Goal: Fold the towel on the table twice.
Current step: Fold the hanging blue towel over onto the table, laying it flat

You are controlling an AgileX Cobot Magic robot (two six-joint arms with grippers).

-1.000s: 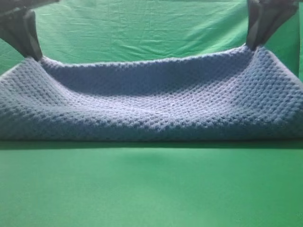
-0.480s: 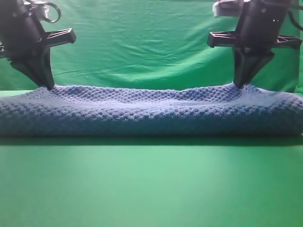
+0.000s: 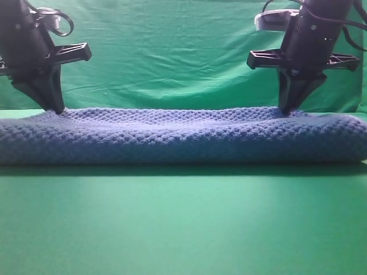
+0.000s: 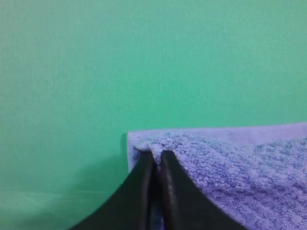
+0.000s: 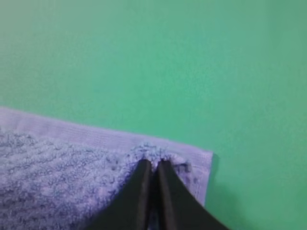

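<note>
both my grippers, left (image 4: 154, 155) and right (image 5: 151, 164), pinched on towel (image 3: 183, 134) far corners, folded on table (image 3: 183, 223)

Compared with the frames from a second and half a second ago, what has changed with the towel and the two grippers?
Both grippers, left and right, carried the towel's far edge down; its raised corners and sagging middle now lie flat on the table. The fingertips remain pinched at both corners. The towel's near fold stayed put.

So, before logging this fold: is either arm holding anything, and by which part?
Both: the left gripper and right gripper each pinch a corner of the towel, jaws almost closed.
</note>
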